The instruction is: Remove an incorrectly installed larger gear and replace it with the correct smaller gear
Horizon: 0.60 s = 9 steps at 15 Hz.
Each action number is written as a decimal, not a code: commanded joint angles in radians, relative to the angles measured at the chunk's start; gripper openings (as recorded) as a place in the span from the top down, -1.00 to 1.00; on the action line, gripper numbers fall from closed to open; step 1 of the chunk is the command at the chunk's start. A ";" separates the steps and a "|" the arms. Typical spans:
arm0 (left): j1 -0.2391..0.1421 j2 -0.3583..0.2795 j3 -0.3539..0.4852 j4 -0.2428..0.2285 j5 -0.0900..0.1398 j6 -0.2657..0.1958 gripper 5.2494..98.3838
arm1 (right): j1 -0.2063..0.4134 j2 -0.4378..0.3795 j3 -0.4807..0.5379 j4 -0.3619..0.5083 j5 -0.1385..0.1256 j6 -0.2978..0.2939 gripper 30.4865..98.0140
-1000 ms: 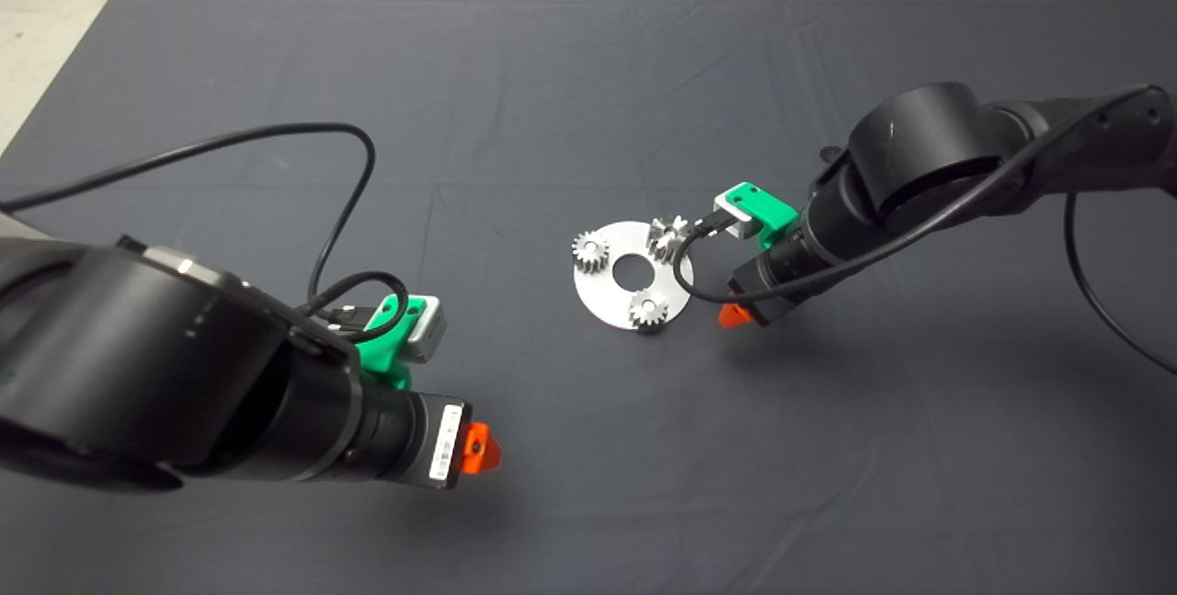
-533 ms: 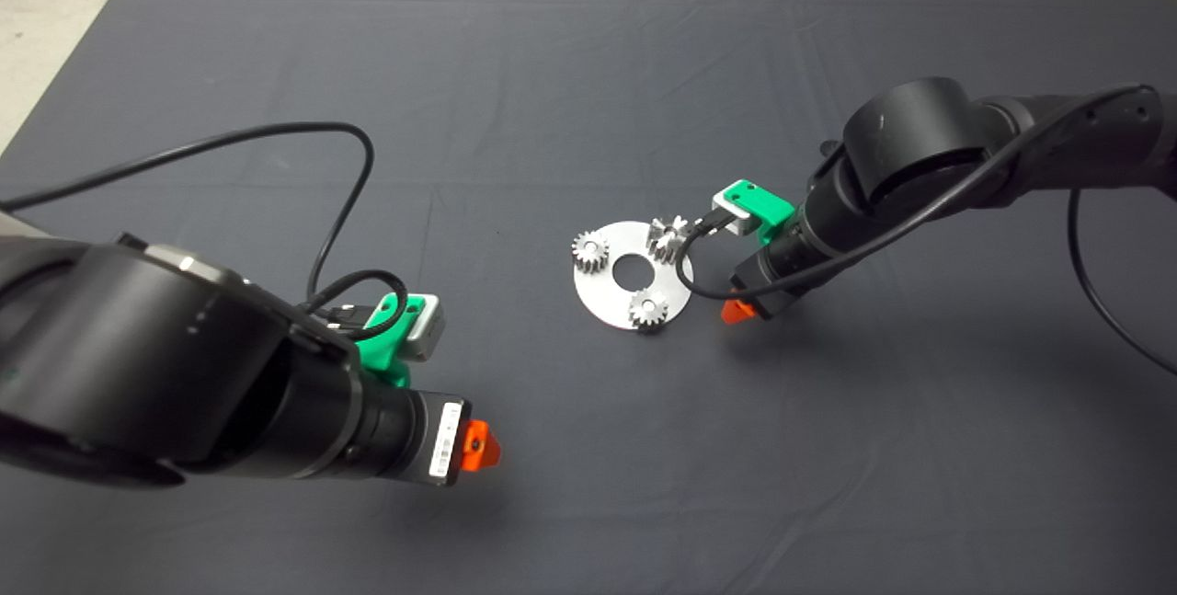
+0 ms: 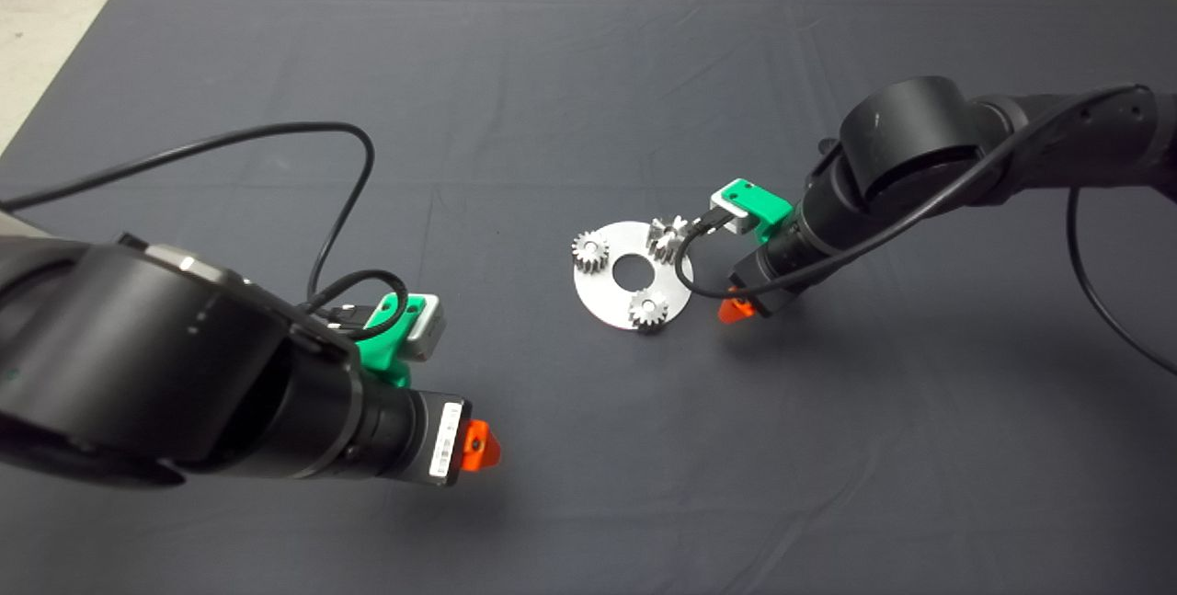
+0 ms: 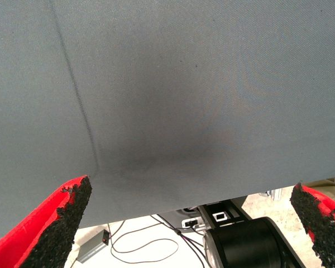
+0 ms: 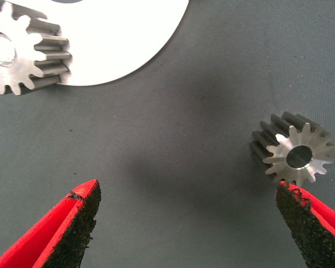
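The larger gear (image 3: 668,239), with coarse teeth, sits on the far right side of the round silver plate (image 3: 611,301). Two small bright gears (image 3: 589,251) (image 3: 648,308) sit on the same plate. The smaller gear (image 5: 293,153), dark-sided with an open centre hole, lies flat on the mat just beyond one pad (image 5: 310,223) of my right gripper (image 5: 184,223). That gripper is open and low over the mat beside the plate's right edge (image 3: 736,306); in the head view the arm hides the smaller gear. My left gripper (image 3: 478,448) hovers open over bare mat at the lower left (image 4: 190,223).
The right wrist view shows the plate's rim (image 5: 134,50) with one small gear (image 5: 22,53) on it. Black cables loop from both wrists over the mat (image 3: 340,200). Past the mat's edge the left wrist view shows floor, cables and a black robot part (image 4: 251,245).
The right arm has edged slightly toward the plate. The left arm and the gears have not moved.
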 commanded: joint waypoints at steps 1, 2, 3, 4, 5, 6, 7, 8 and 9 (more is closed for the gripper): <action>-0.008 0.002 -0.008 -0.001 0.017 0.001 -0.87 | 0.042 0.030 0.018 -0.126 -0.073 -0.001 -0.57; -0.008 -0.001 -0.006 -0.001 0.017 0.001 -0.87 | 0.042 0.047 0.017 -0.154 -0.076 0.001 -0.57; -0.008 -0.001 -0.006 -0.001 0.017 0.002 -0.87 | 0.044 0.065 0.003 -0.160 -0.076 0.004 -0.57; -0.008 -0.003 -0.006 -0.001 0.017 0.002 -0.87 | 0.049 0.094 -0.055 -0.158 -0.081 0.008 -0.57; -0.008 -0.003 -0.006 -0.001 0.017 0.002 -0.87 | 0.063 0.133 -0.157 -0.149 -0.085 0.009 -0.57; -0.008 0.000 -0.008 -0.001 0.017 0.002 -0.87 | 0.085 0.161 -0.233 -0.103 -0.100 0.002 -0.57; -0.008 0.002 -0.010 -0.001 0.017 0.013 -0.87 | 0.103 0.171 -0.245 -0.052 -0.102 0.000 -0.57; -0.008 0.002 -0.012 -0.001 0.016 0.022 -0.87 | 0.127 0.175 -0.263 -0.016 -0.102 0.000 -0.57; -0.008 0.002 -0.020 -0.001 0.016 0.024 -0.87 | 0.139 0.185 -0.297 0.007 -0.102 -0.002 -0.57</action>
